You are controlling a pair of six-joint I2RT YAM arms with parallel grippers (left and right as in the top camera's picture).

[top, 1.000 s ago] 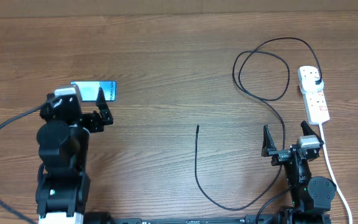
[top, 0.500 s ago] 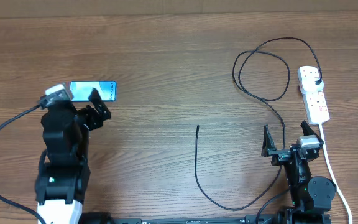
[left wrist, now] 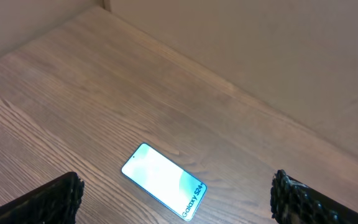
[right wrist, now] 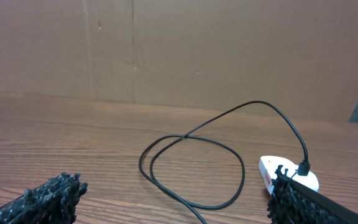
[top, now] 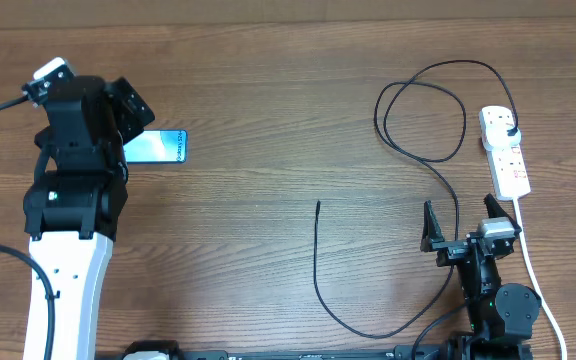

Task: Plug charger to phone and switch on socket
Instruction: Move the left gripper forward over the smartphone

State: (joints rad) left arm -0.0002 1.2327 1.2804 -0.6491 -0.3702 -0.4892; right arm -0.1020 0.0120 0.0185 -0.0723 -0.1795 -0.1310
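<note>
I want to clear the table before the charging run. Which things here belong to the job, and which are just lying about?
Belongs to the job:
the phone, screen lit, far left
the socket, far right
the black charger, its plug already in the socket

Lying about:
nothing loose that I can see; only the wooden table and the brown wall behind

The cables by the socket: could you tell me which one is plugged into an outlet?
The thin black charger, its plug seated in the socket's far outlet; the thicker white cord only leaves the socket's near end.
</note>
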